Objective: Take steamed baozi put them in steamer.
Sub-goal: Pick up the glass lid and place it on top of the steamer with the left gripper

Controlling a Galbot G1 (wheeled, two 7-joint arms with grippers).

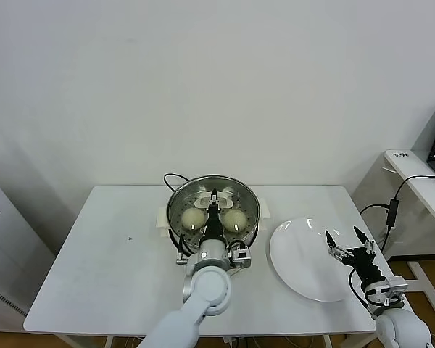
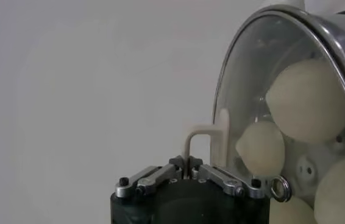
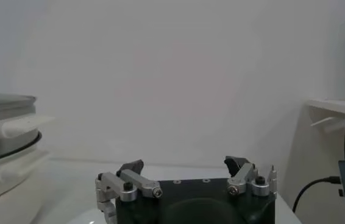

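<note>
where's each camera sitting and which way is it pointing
Head view: high on the robot, looking down at the white table, steamer and plate; both arms show.
Left wrist view: behind the left claw, facing the glass lid over the baozi.
Right wrist view: behind the open right claw, above the plate, facing the wall.
All three views show the steamer.

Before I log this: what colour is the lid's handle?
Cream-white. The handle on the glass lid shows best in the left wrist view.
</note>
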